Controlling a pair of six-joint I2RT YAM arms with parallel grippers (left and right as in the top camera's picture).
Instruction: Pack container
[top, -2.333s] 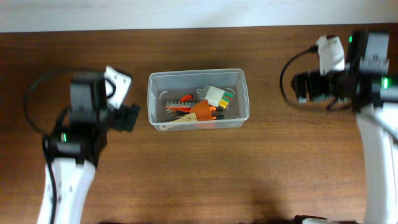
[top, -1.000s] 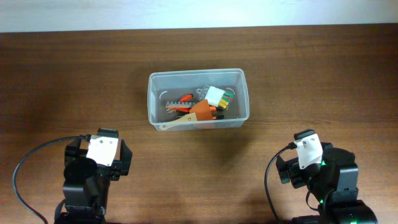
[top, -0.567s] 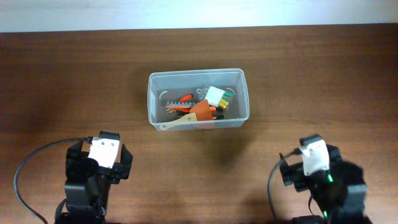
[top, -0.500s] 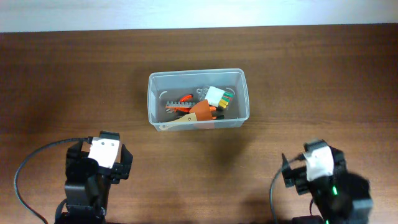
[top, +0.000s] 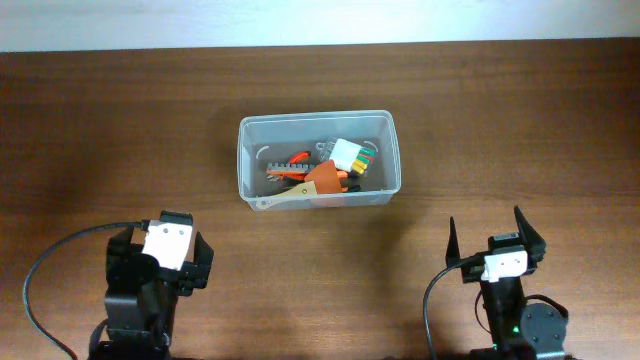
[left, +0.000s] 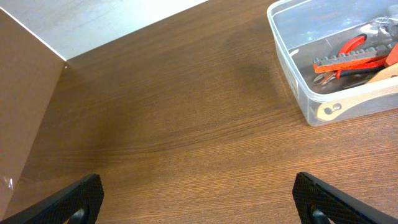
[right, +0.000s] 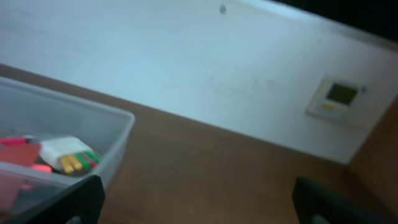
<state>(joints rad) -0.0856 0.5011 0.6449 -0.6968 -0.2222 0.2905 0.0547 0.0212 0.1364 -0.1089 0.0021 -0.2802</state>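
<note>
The left end effector (left: 199, 202), spread wide and empty, has the container (top: 312, 117) ahead and to its right on the surface (top: 120, 120), its long axis running side to side. The right end effector (top: 489, 233), equally wide and empty, has it ahead-left, about as near.

The table (top: 300, 290) is dark brown wood with a fine grain and a soft sheen. The container (top: 240, 165) is clear, smooth plastic, faintly glossy. Inside it, a tool handle (left: 364, 96) looks like pale bare wood, and the pliers (left: 347, 47) have glossy red grips.
</note>
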